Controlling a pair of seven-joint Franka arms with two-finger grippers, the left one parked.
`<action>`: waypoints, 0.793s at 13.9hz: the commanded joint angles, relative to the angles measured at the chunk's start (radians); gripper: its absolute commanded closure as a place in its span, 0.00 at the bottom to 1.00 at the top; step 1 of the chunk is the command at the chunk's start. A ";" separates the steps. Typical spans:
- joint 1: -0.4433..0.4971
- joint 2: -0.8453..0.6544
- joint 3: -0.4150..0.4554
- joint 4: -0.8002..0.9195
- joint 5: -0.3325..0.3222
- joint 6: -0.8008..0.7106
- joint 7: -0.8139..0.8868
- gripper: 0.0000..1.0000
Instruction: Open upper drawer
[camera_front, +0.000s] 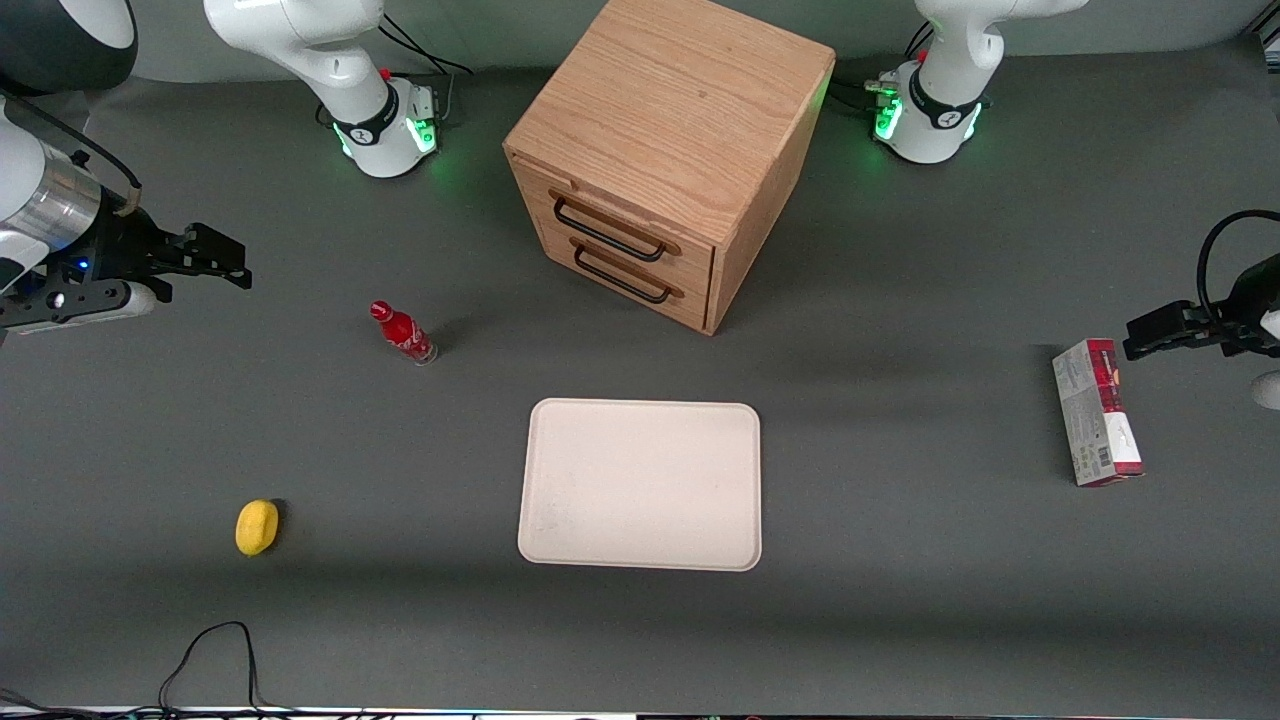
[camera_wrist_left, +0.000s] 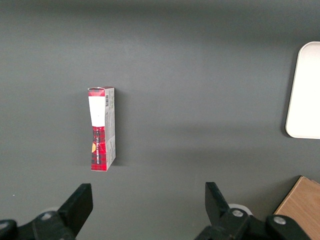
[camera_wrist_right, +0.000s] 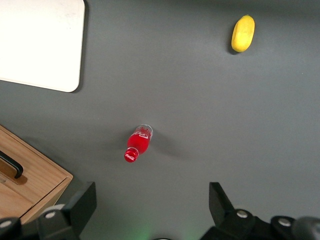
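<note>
Gripper (camera_front: 225, 262) spread wide, holding nothing, hovering near the working arm's end of the table. Cream tray (camera_front: 640, 485) bare, near the table's front edge. Upper drawer (camera_front: 612, 222) shut in the oak cabinet (camera_front: 670, 150), mid-table near the back edge, well apart from the gripper. Red bottle (camera_front: 403, 334) upright between them; lemon (camera_front: 257, 527) toward the front corner.

Right arm raised; claw (camera_front: 215, 262) fingers spread, holding nothing.
</note>
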 joint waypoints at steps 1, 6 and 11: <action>-0.022 0.019 0.019 0.031 -0.013 -0.011 0.003 0.00; -0.010 0.048 0.018 0.040 -0.013 -0.018 0.000 0.00; 0.007 0.108 0.018 0.104 0.014 -0.031 0.012 0.00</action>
